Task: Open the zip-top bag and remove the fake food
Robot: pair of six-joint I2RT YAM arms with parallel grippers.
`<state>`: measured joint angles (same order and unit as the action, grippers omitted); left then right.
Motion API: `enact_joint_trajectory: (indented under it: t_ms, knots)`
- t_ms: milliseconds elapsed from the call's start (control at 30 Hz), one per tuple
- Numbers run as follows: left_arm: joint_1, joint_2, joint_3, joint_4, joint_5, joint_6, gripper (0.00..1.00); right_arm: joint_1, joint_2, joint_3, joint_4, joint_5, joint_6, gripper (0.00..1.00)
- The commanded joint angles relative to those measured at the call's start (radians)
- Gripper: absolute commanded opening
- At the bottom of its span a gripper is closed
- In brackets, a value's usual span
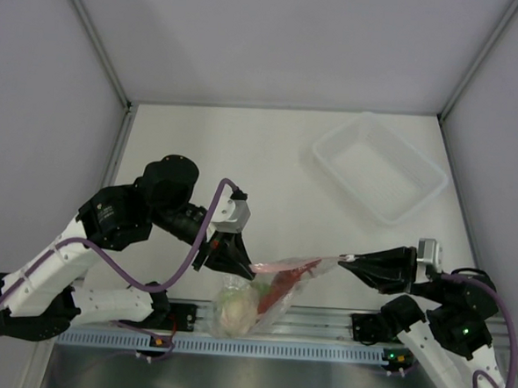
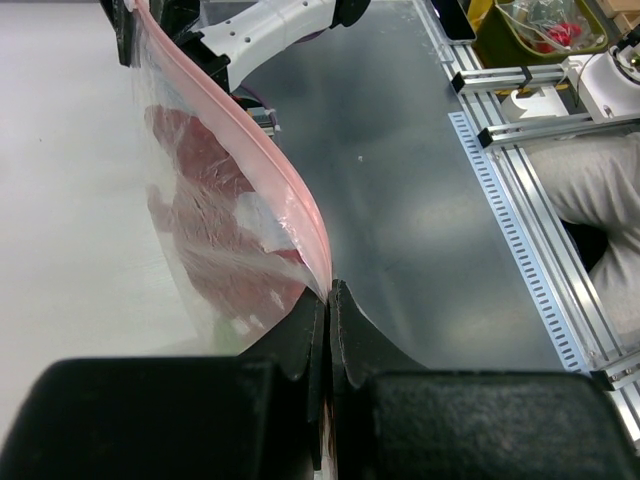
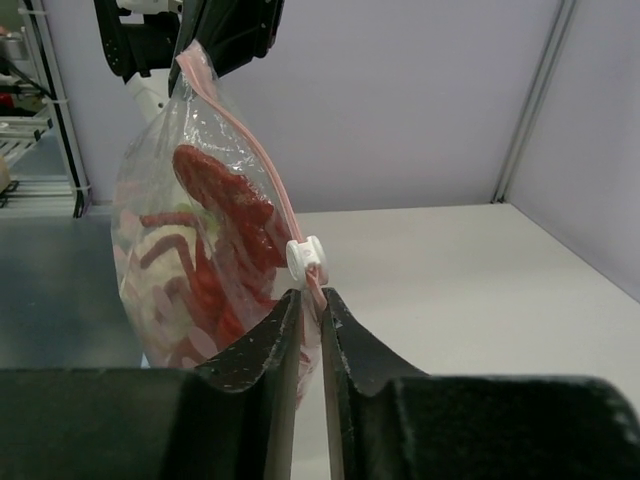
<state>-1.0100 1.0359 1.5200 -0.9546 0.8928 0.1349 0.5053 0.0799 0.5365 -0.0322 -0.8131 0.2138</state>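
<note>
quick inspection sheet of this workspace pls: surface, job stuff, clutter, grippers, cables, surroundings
surface: white table, matte
job's things: zip-top bag held up, stretched between both grippers, white slider by the right one; red lobster and leafy vegetable inside
clutter: clear tray, far right, empty
grippers: left gripper, right gripper, jaws shut on the bag's pink strip
cables: left purple cable, right purple cable, off the bag
surroundings: pale enclosure walls

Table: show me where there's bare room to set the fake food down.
Widest bare patch of table: between the left arm and the clear tray, back to the rear wall. A narrower band lies between the tray and the zip-top bag. The near edge is crowded: the bag hangs there, held between the left jaws and right jaws.
</note>
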Motion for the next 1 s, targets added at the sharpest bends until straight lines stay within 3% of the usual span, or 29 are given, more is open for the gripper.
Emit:
enact_joint_trajectory:
  t_ms: [0, 133, 267, 300, 400, 433, 533, 667, 833, 867, 967]
  knots:
    - [-0.006, -0.019, 0.006, 0.051, 0.028, 0.025, 0.00, -0.013, -0.012, 0.023, 0.066, -0.006, 0.006, 0.13]
    - [-0.004, -0.017, 0.006, 0.053, 0.020, 0.025, 0.00, -0.013, -0.017, 0.026, 0.057, -0.008, 0.001, 0.00]
    - [-0.006, -0.017, -0.001, 0.054, -0.038, 0.017, 0.00, -0.011, -0.022, 0.034, 0.045, 0.005, -0.002, 0.00]
    - [-0.004, -0.014, -0.006, 0.054, -0.072, 0.014, 0.00, -0.011, -0.016, 0.051, 0.007, 0.018, -0.008, 0.00]
    - [-0.004, -0.010, -0.041, 0.100, -0.282, -0.069, 0.22, -0.013, 0.047, 0.120, -0.142, 0.100, -0.080, 0.00]
    - [-0.004, -0.005, -0.050, 0.112, -0.326, -0.086, 0.25, -0.011, 0.075, 0.143, -0.182, 0.129, -0.106, 0.00]
    - [-0.004, 0.033, -0.072, 0.162, -0.437, -0.130, 0.25, -0.011, 0.187, 0.215, -0.291, 0.169, -0.162, 0.00]
    - [-0.001, 0.075, -0.109, 0.217, -0.564, -0.161, 0.26, -0.013, 0.262, 0.232, -0.284, 0.202, -0.145, 0.00]
    - [0.031, 0.118, -0.103, 0.287, -0.667, -0.233, 0.62, -0.013, 0.366, 0.275, -0.310, 0.308, -0.120, 0.00]
    - [0.031, 0.119, -0.098, 0.300, -0.663, -0.242, 0.72, -0.013, 0.382, 0.289, -0.325, 0.310, -0.119, 0.00]
    - [0.030, 0.121, -0.089, 0.355, -0.579, -0.245, 0.86, -0.013, 0.438, 0.304, -0.347, 0.313, -0.126, 0.00]
